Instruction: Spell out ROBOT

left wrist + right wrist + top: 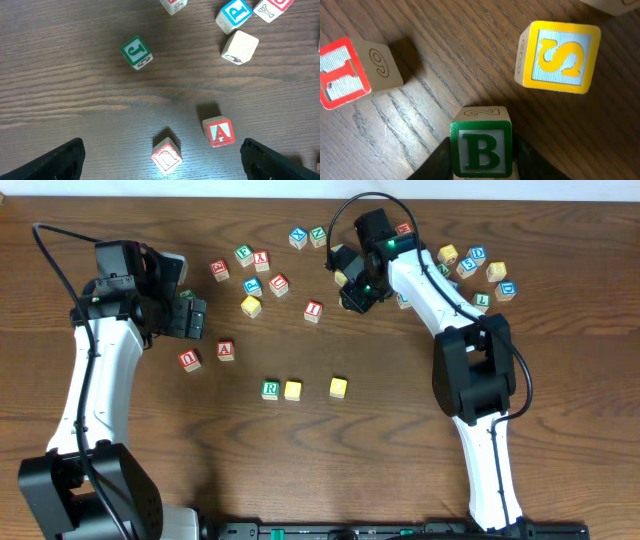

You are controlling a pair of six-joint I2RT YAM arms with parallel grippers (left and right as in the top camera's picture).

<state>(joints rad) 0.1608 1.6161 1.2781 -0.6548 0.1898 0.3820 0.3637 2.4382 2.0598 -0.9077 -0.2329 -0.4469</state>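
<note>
On the table's near middle lies a row: a green-bordered R cube (270,389), a yellow-faced cube (292,389) just right of it, a gap, then a second yellow-faced cube (338,387). My right gripper (350,288) hangs over the back cluster. In the right wrist view a green-bordered B cube (481,150) sits between its jaws (481,167). They flank it closely, with a thin dark gap on the right side. My left gripper (198,318) is open wide above the red U cube (166,156) and red A cube (218,132). I cannot pick out the T cube.
A yellow S cube (559,56) and a red I cube (342,72) lie close to the B cube. A green J cube (136,51) and a blue P cube (234,13) sit beyond the left gripper. Several more cubes crowd the back right (475,265).
</note>
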